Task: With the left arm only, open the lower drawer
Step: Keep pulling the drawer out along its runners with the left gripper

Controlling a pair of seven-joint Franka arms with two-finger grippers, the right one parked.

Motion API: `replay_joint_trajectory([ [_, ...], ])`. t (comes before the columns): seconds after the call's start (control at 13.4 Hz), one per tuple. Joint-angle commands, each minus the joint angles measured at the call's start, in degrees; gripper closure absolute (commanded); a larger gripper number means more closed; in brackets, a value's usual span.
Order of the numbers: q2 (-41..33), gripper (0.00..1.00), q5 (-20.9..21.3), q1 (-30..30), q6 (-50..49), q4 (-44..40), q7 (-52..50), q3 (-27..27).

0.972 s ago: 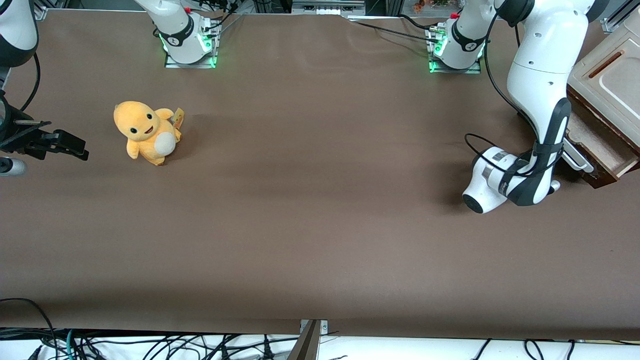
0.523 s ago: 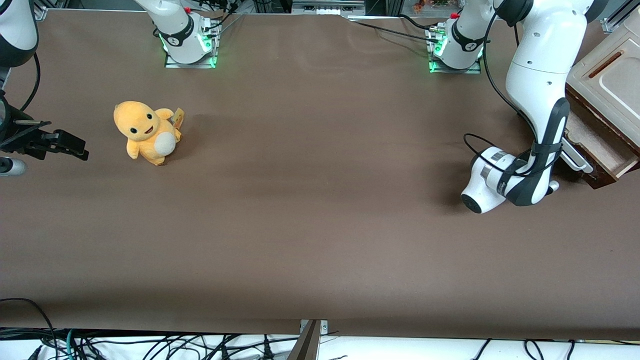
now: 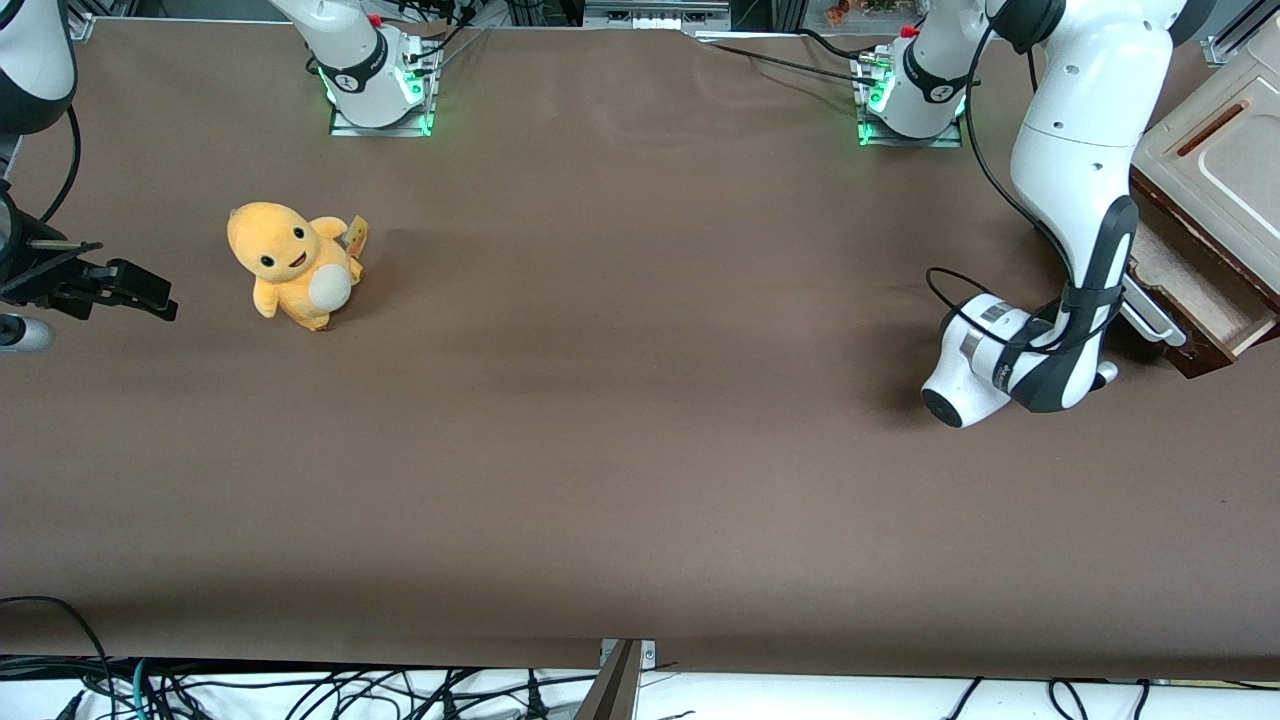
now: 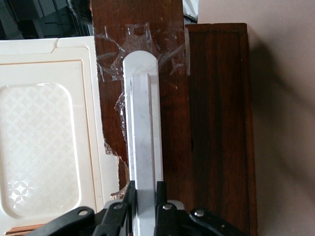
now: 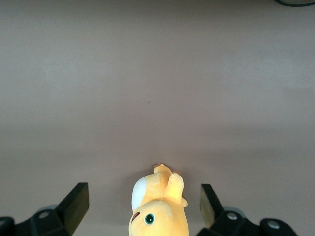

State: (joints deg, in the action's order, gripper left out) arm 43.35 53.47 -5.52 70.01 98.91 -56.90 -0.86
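Lower drawer [image 3: 1190, 285] part-open at working arm's end of desk [image 3: 640, 450], pale inside showing. Hand [image 4: 146, 196] pinches white bar handle [image 4: 142, 128] near one end. Handle's long axis runs straight away from hand; pull should go square to it, out from cabinet [image 3: 1215, 150].

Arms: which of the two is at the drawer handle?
The left arm; its gripper is clamped on the lower drawer's white bar handle.

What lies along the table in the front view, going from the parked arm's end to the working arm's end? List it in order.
orange plush toy → left arm → its hand, closed on the white bar handle → lower drawer, pulled partly out of the cabinet.
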Motion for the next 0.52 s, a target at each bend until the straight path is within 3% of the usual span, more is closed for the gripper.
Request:
replay_joint_trajectory([
  [0.0,0.68,1.0,-2.05,-2.66,-4.27,-1.71,2.94,-0.11],
  [0.15,1.2,0.96,-2.75,-2.57,-4.27,-1.62,2.85,-0.11],
  [0.22,1.47,0.89,-2.75,-2.57,-4.18,-1.62,2.76,-0.02],
  [0.37,2.08,0.65,-3.19,-2.13,-4.01,-1.7,2.59,-0.02],
  [0.45,2.26,0.62,-3.19,-1.95,-3.92,-1.62,2.41,-0.02],
])
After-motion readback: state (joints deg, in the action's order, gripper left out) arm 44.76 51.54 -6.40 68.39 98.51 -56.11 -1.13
